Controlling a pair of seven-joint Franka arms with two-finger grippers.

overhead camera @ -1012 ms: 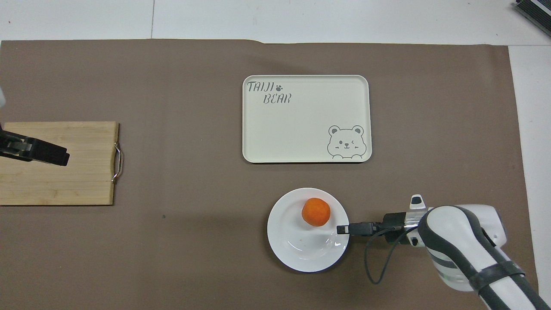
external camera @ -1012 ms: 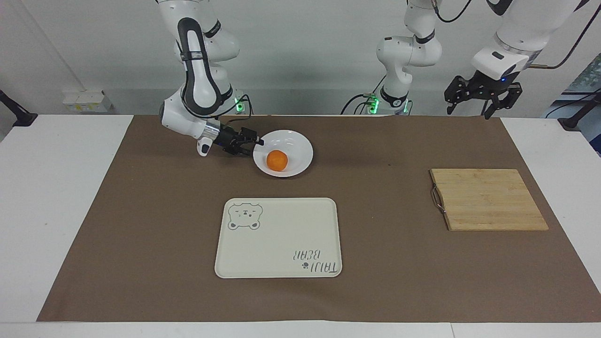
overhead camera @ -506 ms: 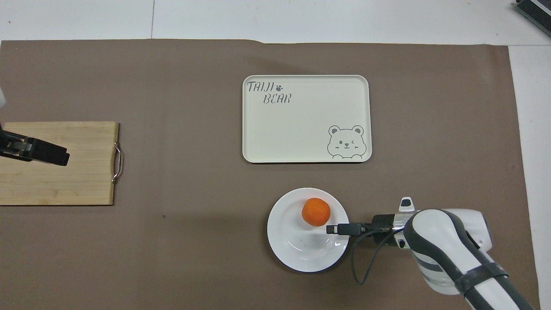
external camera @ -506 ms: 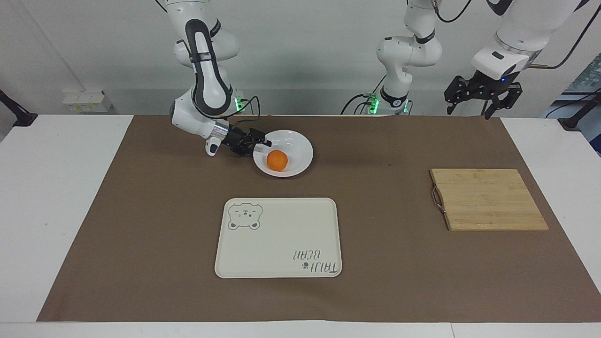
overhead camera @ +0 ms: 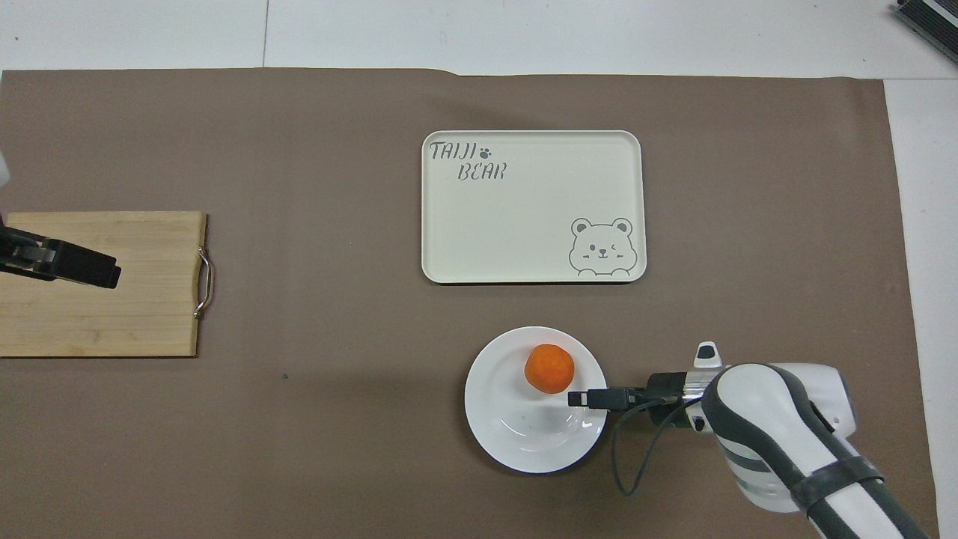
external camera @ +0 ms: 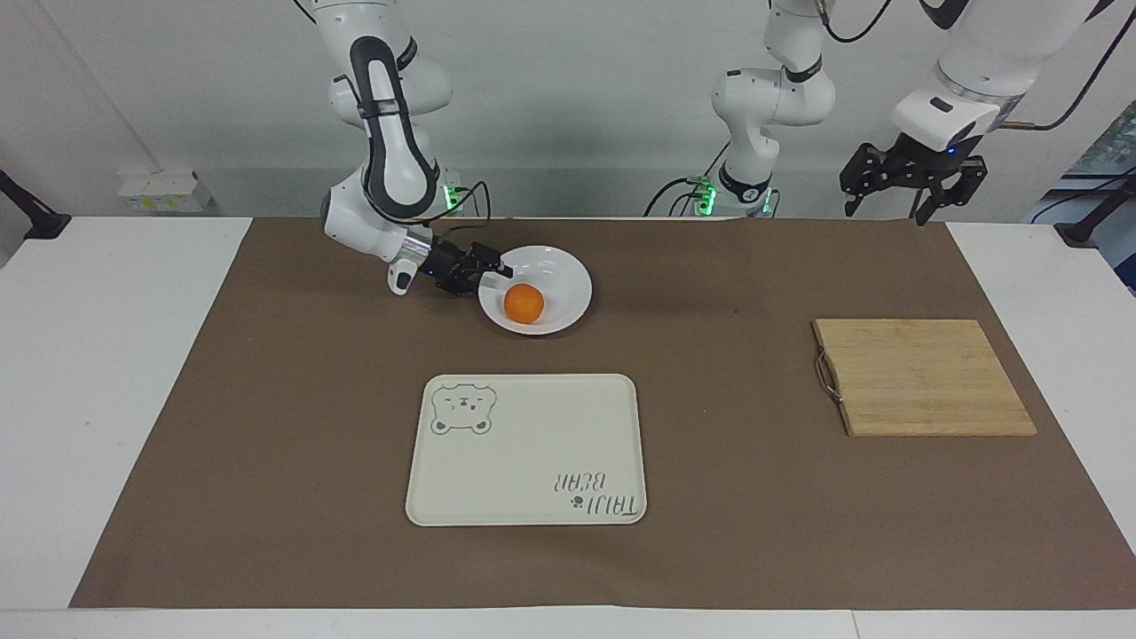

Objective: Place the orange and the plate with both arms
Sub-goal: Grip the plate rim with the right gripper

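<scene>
Toward the right arm's end of the bench (external camera: 124,373), on the brown mat (external camera: 728,497), the white plate (external camera: 564,271) sits with the orange (external camera: 524,303) resting in its hollow, on the part of the dish farther from the robots. The right pincer (external camera: 499,266) lies low and slanting down at the plate's rim, reaching in from the right arm's end, its tips straddling the raised edge; one finger (overhead camera: 580,398) shows in the overhead view over the rim, just beside the orange but apart from it. Whether its jaws have clamped the rim I cannot tell.

What the coming move turns on is this: the plate's rim is right at the right pincer, while the cream bear tray (external camera: 532,479) lies farther from the robots than the plate, with bare mat between them. A lift by one edge would tip the dish and could roll the orange, so the grip needs to be firm and the carry level.

The left pincer (external camera: 914,191) waits, spread wide, raised over the left arm's end of the bench, near the wooden cutting board (external camera: 923,377).
</scene>
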